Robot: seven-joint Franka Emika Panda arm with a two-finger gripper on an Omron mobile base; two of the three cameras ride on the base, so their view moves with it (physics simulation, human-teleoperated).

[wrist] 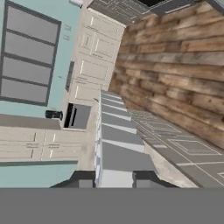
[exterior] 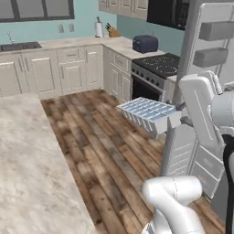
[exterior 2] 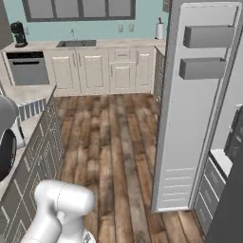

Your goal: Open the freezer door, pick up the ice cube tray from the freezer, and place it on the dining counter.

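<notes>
Pale blue-white plastic sat between the jaws: the gripper (wrist: 113, 179) was closed narrowly on one end of the ice cube tray (wrist: 114, 140), its two dark fingertips (wrist: 83, 178) pressed against either side of the tray's end wall in the hand view. The tray ran away from the fingers as a row of square compartments.

In the left base view the ice cube tray (exterior: 148, 114) was held in the air, roughly level, over the wood plank floor (exterior: 105, 146), with nothing under it. It hung just left of the open freezer door (exterior: 203, 87), well clear of the dining counter (exterior: 32, 169), whose beige marbled top filled the near left of that view. The white arm (exterior: 201, 109) rose at the near right, in front of the door.

In the right base view the freezer door (exterior 2: 194, 109) stood swung open, its inner face showing two gray door bins (exterior 2: 204, 52), one above the other. To its right the freezer (exterior 2: 223, 166) showed pale drawers low down. The gray panelled base of the dining counter (exterior 2: 35, 152) ran along the near left.

Far across the floor stood cream cabinets (exterior: 59, 68) under a teal wall, with a sink (exterior: 18, 46) at the far left, a dark blue toaster (exterior: 145, 44) on the corner counter and a black stove (exterior: 155, 68) to its right. A dishwasher (exterior 2: 27, 67) sat at the far left in the right base view.
</notes>
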